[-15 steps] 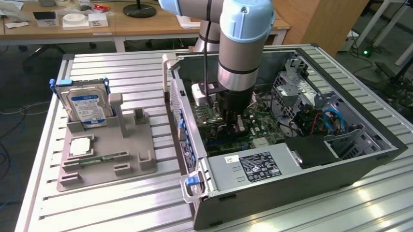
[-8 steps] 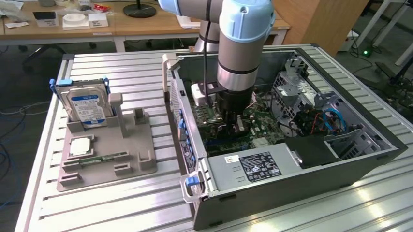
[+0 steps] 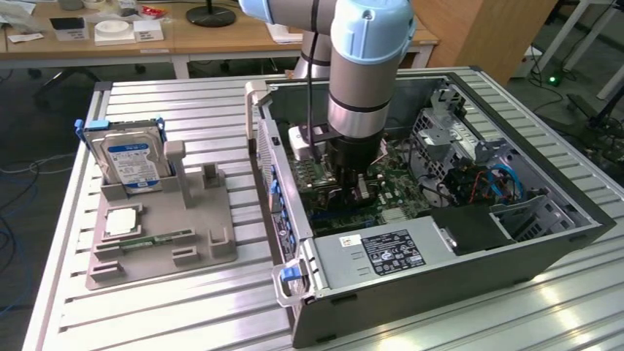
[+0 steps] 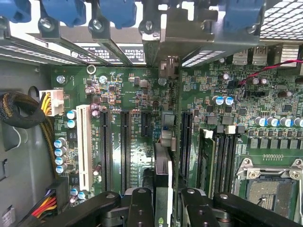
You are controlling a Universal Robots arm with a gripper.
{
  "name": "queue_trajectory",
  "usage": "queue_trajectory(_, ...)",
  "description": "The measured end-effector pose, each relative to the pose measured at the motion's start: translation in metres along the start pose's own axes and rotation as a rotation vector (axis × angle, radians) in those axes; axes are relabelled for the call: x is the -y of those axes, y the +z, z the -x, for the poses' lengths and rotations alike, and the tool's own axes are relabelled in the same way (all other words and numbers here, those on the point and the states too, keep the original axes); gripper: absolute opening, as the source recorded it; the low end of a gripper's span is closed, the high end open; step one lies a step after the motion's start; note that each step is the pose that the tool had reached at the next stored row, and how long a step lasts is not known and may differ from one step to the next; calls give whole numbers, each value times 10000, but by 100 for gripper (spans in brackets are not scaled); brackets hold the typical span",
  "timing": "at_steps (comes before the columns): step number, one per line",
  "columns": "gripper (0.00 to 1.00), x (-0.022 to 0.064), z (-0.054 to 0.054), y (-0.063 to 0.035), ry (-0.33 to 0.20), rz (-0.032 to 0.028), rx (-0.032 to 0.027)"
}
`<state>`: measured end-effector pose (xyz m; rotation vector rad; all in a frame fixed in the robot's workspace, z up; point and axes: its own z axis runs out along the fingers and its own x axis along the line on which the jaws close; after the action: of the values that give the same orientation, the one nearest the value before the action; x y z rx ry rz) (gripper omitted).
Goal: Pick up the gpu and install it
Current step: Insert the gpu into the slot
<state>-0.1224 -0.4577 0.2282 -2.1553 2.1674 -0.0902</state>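
The gpu point(image 4: 163, 165) shows edge-on in the wrist view as a thin card standing upright over the green motherboard point(image 4: 128, 90). It runs between the black expansion slots point(image 4: 125, 146) toward the case's rear brackets point(image 4: 175, 28). My gripper point(image 4: 165, 198) is shut on it, with one black finger point(image 4: 142, 208) on each side of the card. In the exterior view the gripper point(image 3: 353, 183) reaches straight down inside the open computer case point(image 3: 546, 241), just above the motherboard.
Blue slot latches point(image 4: 118, 12) line the case's rear wall. A power supply point(image 3: 390, 252) fills the case's near corner. On the exterior view's left, a grey holder point(image 3: 166, 241) carries a hard drive point(image 3: 131, 161) and a narrow RAM strip point(image 3: 156, 239). A cable bundle point(image 4: 19, 111) lies beside the board.
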Motion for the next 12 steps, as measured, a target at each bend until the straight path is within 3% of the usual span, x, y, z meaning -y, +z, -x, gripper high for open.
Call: queue_trajectory(12,27,-3,-1,19,1,1,2)
